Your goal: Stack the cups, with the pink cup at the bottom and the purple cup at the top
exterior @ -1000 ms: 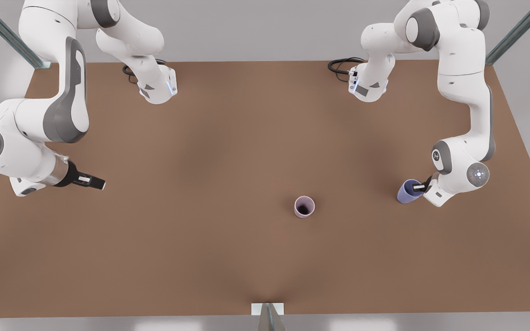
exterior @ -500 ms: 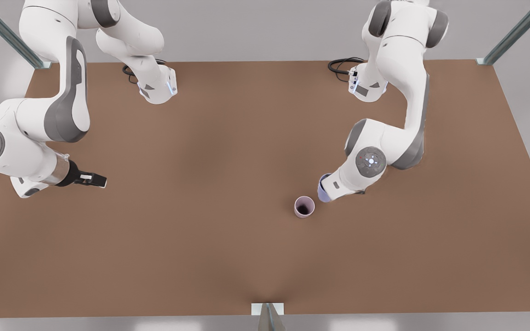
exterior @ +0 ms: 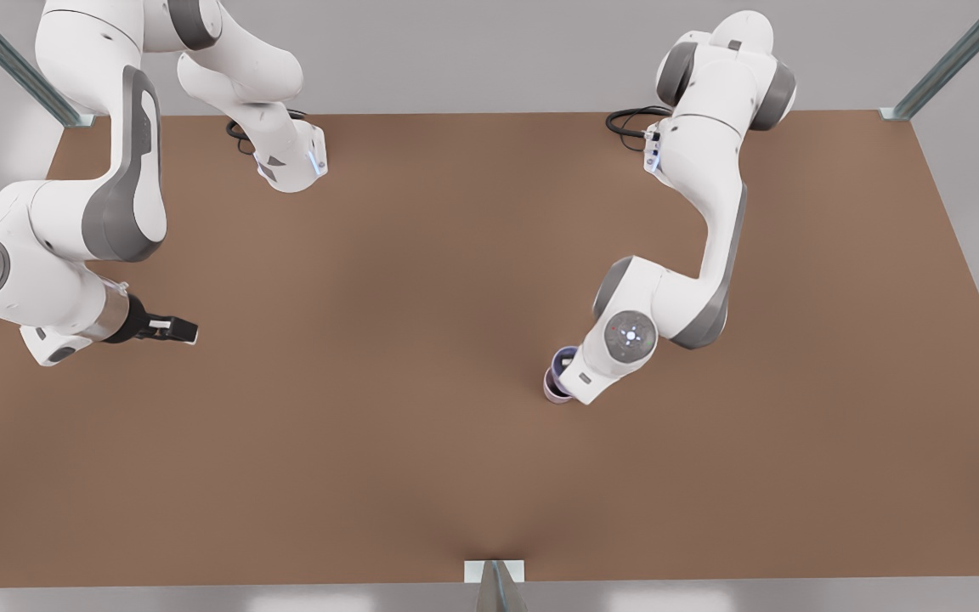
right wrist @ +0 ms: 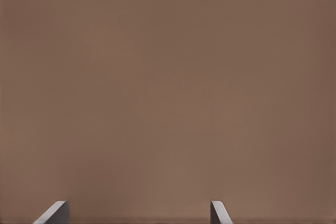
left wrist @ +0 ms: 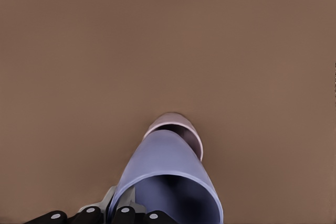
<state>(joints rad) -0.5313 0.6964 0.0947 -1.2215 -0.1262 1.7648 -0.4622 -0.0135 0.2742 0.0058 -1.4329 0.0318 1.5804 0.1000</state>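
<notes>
The purple cup [left wrist: 168, 177] is clamped by the rim in the fingers of the left gripper [left wrist: 123, 214] and held directly above the pink cup [left wrist: 181, 124], which stands on the tabletop [exterior: 387, 425] right of centre in the front view. The right gripper [exterior: 173, 328] is kept waiting at the front view's left, low over bare tabletop, with its fingers [right wrist: 55, 212] apart.

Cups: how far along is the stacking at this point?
Done: the left gripper has the purple cup in its grip. In hand: the cup hangs over the pink cup, which stands on the table. Left: lower it in and release. The right gripper waits open on the front view's left.
</notes>
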